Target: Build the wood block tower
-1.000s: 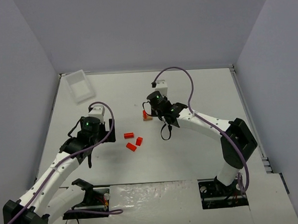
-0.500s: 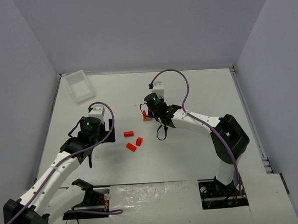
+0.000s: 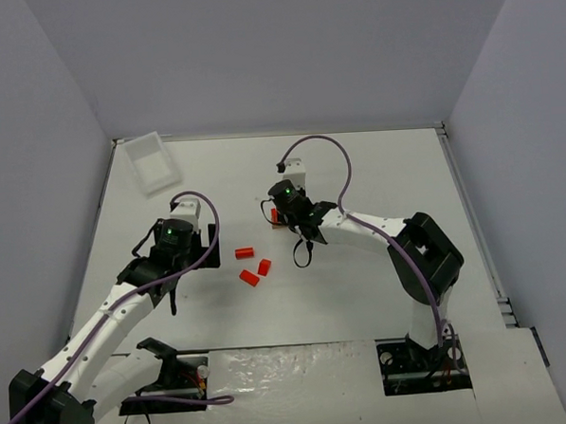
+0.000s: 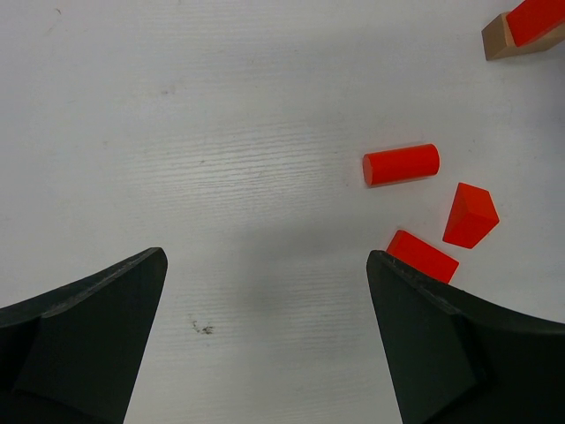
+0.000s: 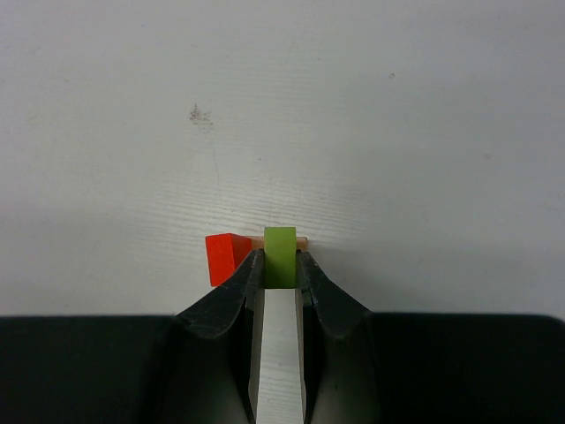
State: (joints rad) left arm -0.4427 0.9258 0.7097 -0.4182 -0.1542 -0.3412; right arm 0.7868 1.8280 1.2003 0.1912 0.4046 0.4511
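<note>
My right gripper (image 5: 280, 268) pinches a small lime-green wooden block (image 5: 280, 251) between its two fingers. Just past the fingertips a flat tan wooden base (image 5: 303, 240) peeks out. A small red wooden block (image 5: 226, 257) sits just left of the green one. It is so close to my left finger that I cannot tell if they touch. This is the start of the wood block tower (image 3: 278, 219), and it is very low.

I think I am setting the green piece down next to the red one. Next I should open the fingers slowly and lift straight up, so nothing tips.

My left gripper (image 4: 265, 291) is spread wide and holds nothing. Ahead of it, to its right, lie a red wooden cylinder (image 4: 401, 164), a red wooden wedge (image 4: 470, 215) and a flat red wooden block (image 4: 422, 255). They wait on the white table (image 4: 177, 132).
</note>
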